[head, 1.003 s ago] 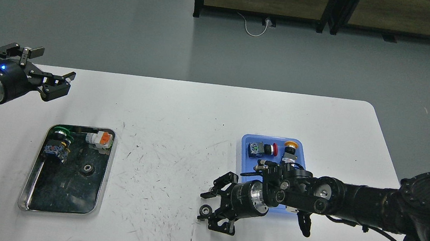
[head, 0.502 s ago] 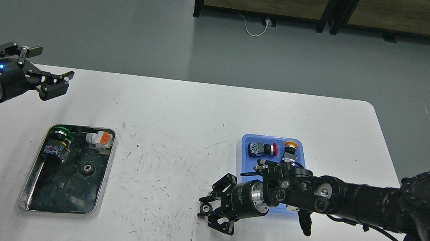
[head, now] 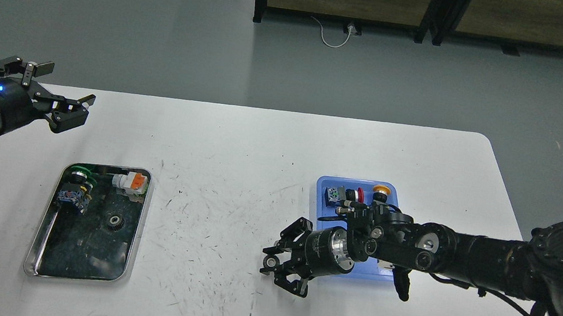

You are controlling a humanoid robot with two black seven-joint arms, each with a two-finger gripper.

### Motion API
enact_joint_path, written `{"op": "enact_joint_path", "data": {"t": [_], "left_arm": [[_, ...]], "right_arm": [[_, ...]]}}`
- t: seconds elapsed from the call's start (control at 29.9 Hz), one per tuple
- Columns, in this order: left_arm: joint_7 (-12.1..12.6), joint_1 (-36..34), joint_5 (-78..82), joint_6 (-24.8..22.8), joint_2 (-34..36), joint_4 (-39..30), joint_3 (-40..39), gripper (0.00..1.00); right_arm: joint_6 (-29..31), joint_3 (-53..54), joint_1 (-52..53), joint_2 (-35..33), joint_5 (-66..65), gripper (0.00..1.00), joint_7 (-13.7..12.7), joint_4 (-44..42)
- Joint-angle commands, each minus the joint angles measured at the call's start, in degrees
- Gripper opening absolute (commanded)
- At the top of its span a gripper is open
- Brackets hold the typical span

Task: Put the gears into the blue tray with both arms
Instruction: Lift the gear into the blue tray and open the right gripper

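Blue tray: you see it right of the table's middle, its near half hidden behind your right arm; rim and far left corner show.
In the blue tray: a switch with a red cap and a switch with an orange cap, side by side at the far end.
Right gripper: low over the white table, just left of the blue tray's near left corner, fingers pointing left.
Right jaws: closed narrow on a gear; its silvery hole shows between the fingertips.
Held gear: outside the blue tray, near its left rim. You cannot tell if it touches the table.
Second gear: lying flat on the dark bottom of the steel tray, right of centre, apart from everything else in there.
Steel tray: left part of the table, well apart from the blue tray.
Also in the steel tray: a green-capped switch at the far left, a white and orange part at the far right.
Left gripper: up above the table's far left corner, beyond the steel tray.
Left jaws: spread wide, holding nothing.
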Motion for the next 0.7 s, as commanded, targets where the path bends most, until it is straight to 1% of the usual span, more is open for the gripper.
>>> {"op": "enact_joint_path", "data": {"t": [0.0,0.37,0.5,0.67], "left_arm": [[0.01,0.00,0.00,0.09,0.00,0.00,0.10,0.98],[-0.25,0.09,0.00,0.00,0.00,0.00,0.27,0.98],[-0.34,0.09,0.00,0.00,-0.09,0.00,0.27,0.98],[-0.34,-0.09,0.00,-0.09,-0.09,-0.09,-0.34,0.98]], "right_arm": [[0.30,1.92,0.71,-2.23,0.30,0.24,0.05,0.07],[1.26,4.47,0.54,-17.34,0.30,0.25,0.14,3.50],[1.26,4.47,-0.77,-19.55,0.04,0.25,0.14,4.03],[1.26,4.73,-3.50,-19.29,-0.49,0.29,0.05,3.24]]}}
